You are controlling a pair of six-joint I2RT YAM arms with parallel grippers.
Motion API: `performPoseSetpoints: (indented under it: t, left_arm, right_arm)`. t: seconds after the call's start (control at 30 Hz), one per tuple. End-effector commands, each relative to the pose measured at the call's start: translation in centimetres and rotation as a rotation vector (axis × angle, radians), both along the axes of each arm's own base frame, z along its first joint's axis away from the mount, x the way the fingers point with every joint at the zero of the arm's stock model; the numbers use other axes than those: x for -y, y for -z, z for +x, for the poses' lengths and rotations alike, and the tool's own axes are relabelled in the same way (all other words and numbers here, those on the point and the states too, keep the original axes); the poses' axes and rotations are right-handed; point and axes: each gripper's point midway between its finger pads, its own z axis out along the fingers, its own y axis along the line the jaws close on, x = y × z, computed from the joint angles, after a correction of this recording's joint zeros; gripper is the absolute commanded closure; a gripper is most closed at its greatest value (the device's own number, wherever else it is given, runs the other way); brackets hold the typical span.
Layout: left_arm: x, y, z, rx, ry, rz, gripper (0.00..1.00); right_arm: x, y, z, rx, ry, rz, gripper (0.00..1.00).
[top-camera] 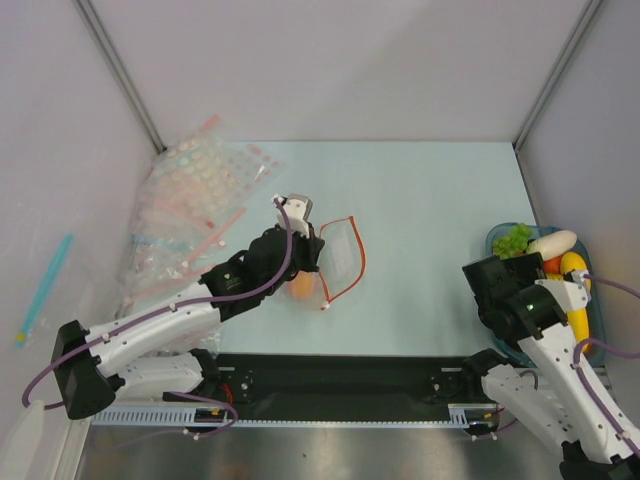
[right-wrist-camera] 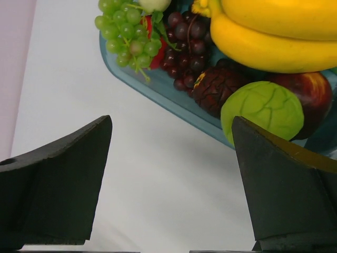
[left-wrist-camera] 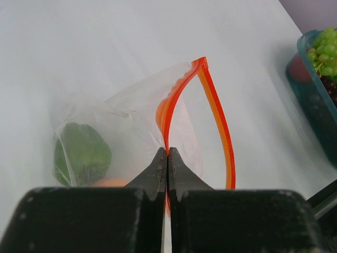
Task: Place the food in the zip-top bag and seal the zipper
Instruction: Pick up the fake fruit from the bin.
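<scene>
The clear zip-top bag (top-camera: 340, 248) lies mid-table with its mouth open; the red-orange zipper (left-wrist-camera: 217, 113) forms a loop. My left gripper (left-wrist-camera: 167, 154) is shut on one lip of the zipper strip and also shows in the top view (top-camera: 305, 255). Inside the bag are a green piece (left-wrist-camera: 81, 153) and an orange ball (left-wrist-camera: 110, 182), the ball also visible from above (top-camera: 302, 287). My right gripper (right-wrist-camera: 171, 158) is open and empty over bare table beside the blue tray (right-wrist-camera: 158, 92). The tray holds a green round piece (right-wrist-camera: 263, 108), a dark red piece (right-wrist-camera: 218, 89) and a white radish (top-camera: 552, 243).
The tray at the right edge (top-camera: 500, 236) also holds yellow bananas (right-wrist-camera: 274, 37), purple grapes (right-wrist-camera: 184, 31), green grapes (right-wrist-camera: 124, 31) and a red apple (right-wrist-camera: 313, 92). A heap of dotted bags (top-camera: 195, 200) lies back left. A black mat (top-camera: 340, 385) runs along the near edge.
</scene>
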Motion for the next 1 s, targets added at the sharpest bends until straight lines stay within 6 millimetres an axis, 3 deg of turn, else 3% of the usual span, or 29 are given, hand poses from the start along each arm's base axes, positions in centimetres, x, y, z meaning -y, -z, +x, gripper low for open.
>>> performPoseSetpoints:
  t: [0.0,0.23,0.37,0.6,0.9,0.97]
  left_arm:
    - [0.6,-2.2,0.4,0.042,0.011,-0.043,1.00]
    - [0.7,-2.1,0.5,0.040,0.011,-0.040,1.00]
    - [0.8,-1.9,0.5,0.036,0.011,-0.035,1.00]
    - [0.9,-1.6,0.7,0.030,0.010,-0.026,1.00]
    - [0.9,-1.5,0.7,0.029,0.007,-0.021,1.00]
    - [0.8,-1.6,0.7,0.030,0.007,-0.022,1.00]
  right_arm:
    - [2.5,0.6,-2.2,-0.127,0.079,-0.099,0.00]
    - [3.8,3.1,-2.8,-0.227,0.199,-0.103,0.00]
    - [3.7,4.9,-1.4,-0.248,0.184,-0.071,0.00]
    - [4.2,7.9,-1.1,-0.314,0.189,0.004,0.00]
    - [3.5,9.4,-1.1,-0.309,0.175,0.095,0.00]
    - [3.3,9.8,-0.8,-0.299,0.163,0.108,0.05]
